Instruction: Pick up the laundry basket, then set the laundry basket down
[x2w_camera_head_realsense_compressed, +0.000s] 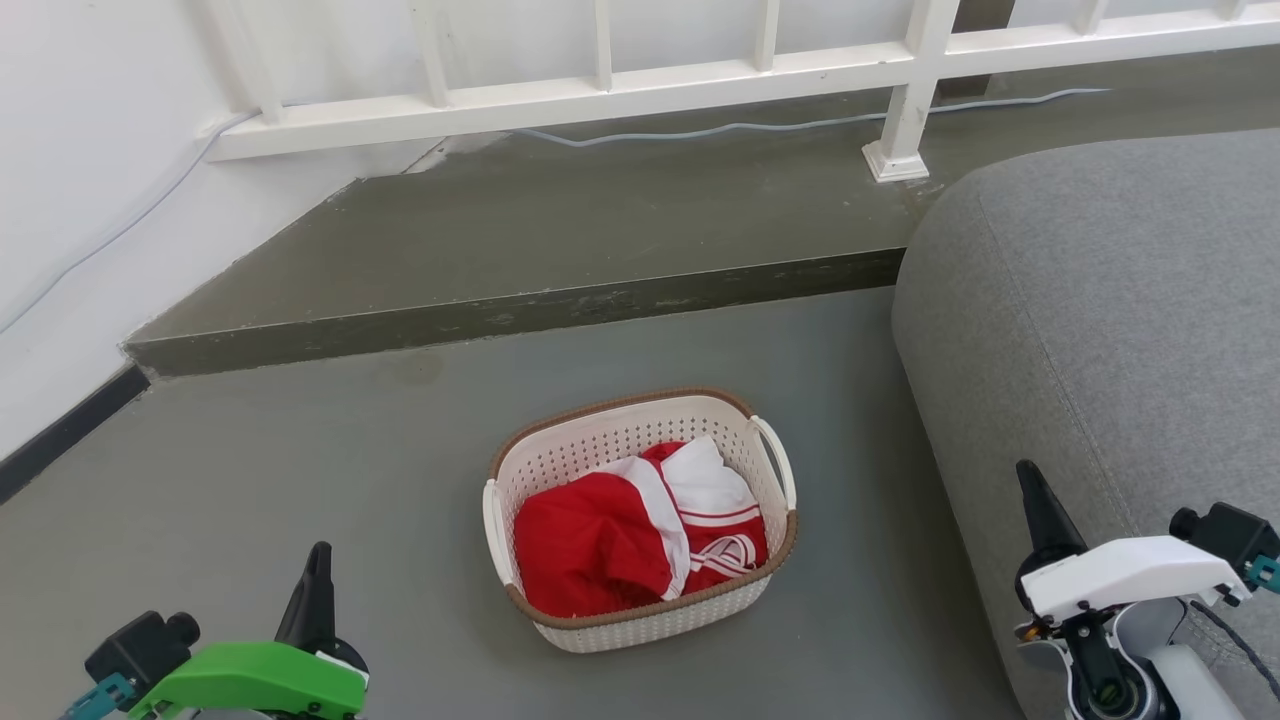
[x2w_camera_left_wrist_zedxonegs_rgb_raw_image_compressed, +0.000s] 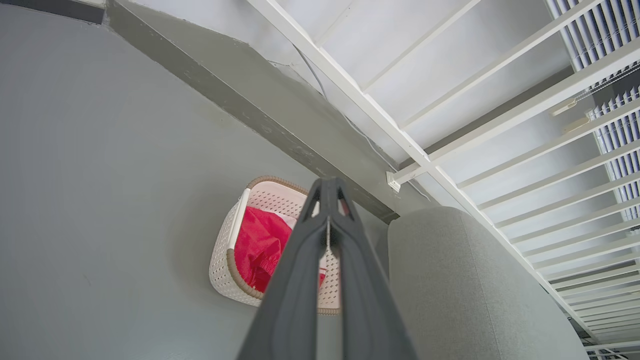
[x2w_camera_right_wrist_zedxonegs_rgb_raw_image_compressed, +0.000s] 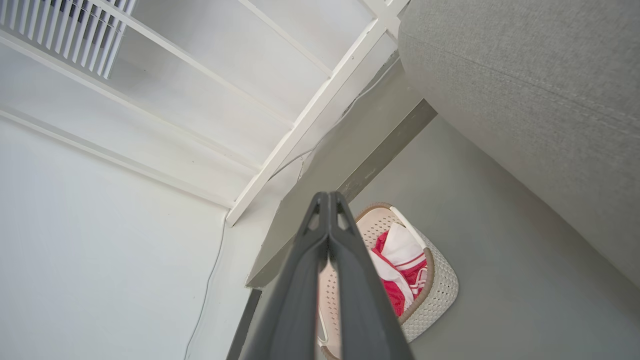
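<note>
The laundry basket (x2w_camera_head_realsense_compressed: 640, 615) stands on the grey floor in the middle of the head view, cream-white and perforated with a brown rim and white side handles. Red and white clothing (x2w_camera_head_realsense_compressed: 640, 535) lies inside it. My left gripper (x2w_camera_head_realsense_compressed: 318, 572) is at the lower left, well apart from the basket, fingers shut with nothing between them. My right gripper (x2w_camera_head_realsense_compressed: 1035, 500) is at the lower right, in front of the sofa, also shut and empty. The left wrist view shows the laundry basket (x2w_camera_left_wrist_zedxonegs_rgb_raw_image_compressed: 222, 260) behind my shut left gripper (x2w_camera_left_wrist_zedxonegs_rgb_raw_image_compressed: 327, 184); the right wrist view shows the laundry basket (x2w_camera_right_wrist_zedxonegs_rgb_raw_image_compressed: 440, 290) behind my right gripper (x2w_camera_right_wrist_zedxonegs_rgb_raw_image_compressed: 327, 196).
A grey sofa (x2w_camera_head_realsense_compressed: 1120, 330) fills the right side, close to the basket's right handle. Behind the basket a raised concrete step (x2w_camera_head_realsense_compressed: 520, 310) runs across, with a white railing (x2w_camera_head_realsense_compressed: 620, 90) and a cable (x2w_camera_head_realsense_compressed: 700, 128) beyond. A white wall (x2w_camera_head_realsense_compressed: 70, 200) with dark skirting stands at the left.
</note>
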